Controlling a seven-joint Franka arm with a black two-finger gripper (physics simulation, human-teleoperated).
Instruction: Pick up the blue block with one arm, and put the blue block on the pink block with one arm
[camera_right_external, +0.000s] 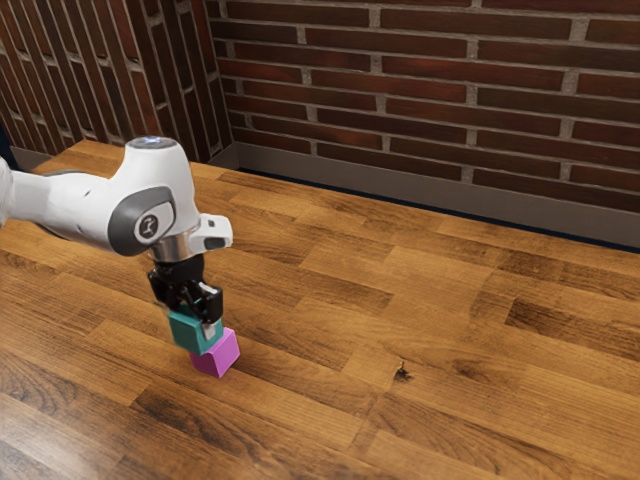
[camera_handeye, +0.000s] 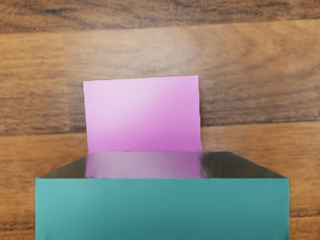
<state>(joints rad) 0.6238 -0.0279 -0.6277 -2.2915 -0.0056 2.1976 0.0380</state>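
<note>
A teal-blue block (camera_right_external: 192, 333) is held between the black fingers of my gripper (camera_right_external: 194, 318), which is shut on it. Just below it, toward the exterior view's right, a pink block (camera_right_external: 219, 354) rests on the wooden table (camera_right_external: 420, 300). The blue block overlaps the pink block's upper left corner; whether they touch I cannot tell. In the wrist view the blue block (camera_handeye: 161, 207) is large under the hand, and the pink block's top (camera_handeye: 142, 112) shows beyond it, partly covered.
A small dark mark (camera_right_external: 402, 372) lies on the table to the right of the blocks. A brick wall (camera_right_external: 430, 90) runs along the table's far edge. Bare wood stretches all around the blocks.
</note>
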